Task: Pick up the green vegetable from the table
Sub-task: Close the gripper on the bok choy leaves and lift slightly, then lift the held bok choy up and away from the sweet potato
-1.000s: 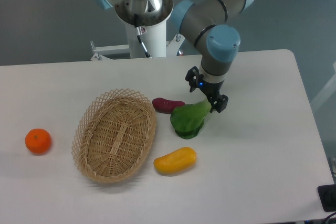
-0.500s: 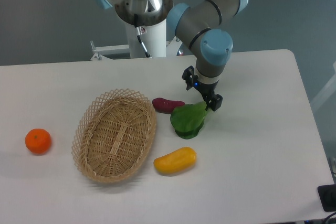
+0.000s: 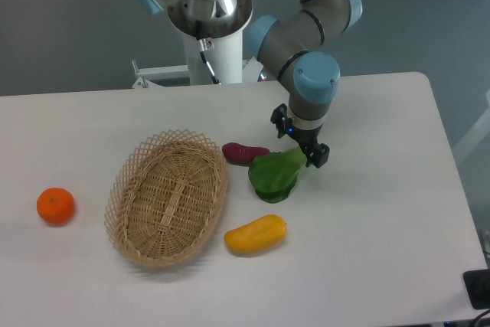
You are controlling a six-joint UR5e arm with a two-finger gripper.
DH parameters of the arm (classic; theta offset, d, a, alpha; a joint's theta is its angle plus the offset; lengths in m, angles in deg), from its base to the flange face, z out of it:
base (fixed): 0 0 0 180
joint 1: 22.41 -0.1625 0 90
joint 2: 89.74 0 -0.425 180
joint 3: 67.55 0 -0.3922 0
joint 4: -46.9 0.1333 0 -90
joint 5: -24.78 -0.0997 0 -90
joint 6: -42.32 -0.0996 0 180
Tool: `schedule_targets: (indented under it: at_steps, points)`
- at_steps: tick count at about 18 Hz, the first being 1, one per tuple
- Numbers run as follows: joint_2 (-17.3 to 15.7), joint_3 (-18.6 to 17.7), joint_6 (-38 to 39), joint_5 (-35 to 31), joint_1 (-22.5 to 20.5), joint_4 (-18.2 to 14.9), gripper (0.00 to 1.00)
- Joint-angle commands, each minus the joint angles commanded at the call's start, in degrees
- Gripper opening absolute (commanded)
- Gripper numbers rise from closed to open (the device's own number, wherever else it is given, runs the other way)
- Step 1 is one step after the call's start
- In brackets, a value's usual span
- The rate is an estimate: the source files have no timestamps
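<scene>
The green vegetable lies on the white table, right of the basket, with its broad leaves toward the front and its paler stalk end pointing back right. My gripper hangs directly over that stalk end, pointing down. Its two dark fingers stand apart on either side, so it looks open, and nothing is lifted. The arm's wrist hides the gap between the fingers and the tip of the stalk.
A dark purple-red piece lies just left of the vegetable, touching or nearly touching it. A yellow pepper-like piece sits in front. A woven basket stands to the left, an orange farther left. The robot base is behind.
The gripper shifted slightly back and left, then came back down right over the stalk end. The green vegetable and the other pieces have stayed where they were.
</scene>
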Motion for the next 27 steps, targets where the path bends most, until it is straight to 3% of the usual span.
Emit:
schedule_targets:
  at_steps: [4, 9, 11, 13, 19, 27]
  points:
    - [0.2, -0.7, 0.0, 0.1, 0.1, 0.1, 1.00]
    - [0.0, -0.2, 0.1, 0.1, 0.2, 0.1, 0.45]
    - [-0.1, 0.1, 0.7, 0.0, 0.3, 0.1, 0.30]
    - [-0.2, 0.2, 2.0, 0.0, 0.3, 0.1, 0.20]
    - [-1.0, 3.0, 2.9, -0.1, 0.1, -0.3, 0.17]
    - [-1.1, 12.7, 2.8, 0.3, 0.4, -1.3, 0.19]
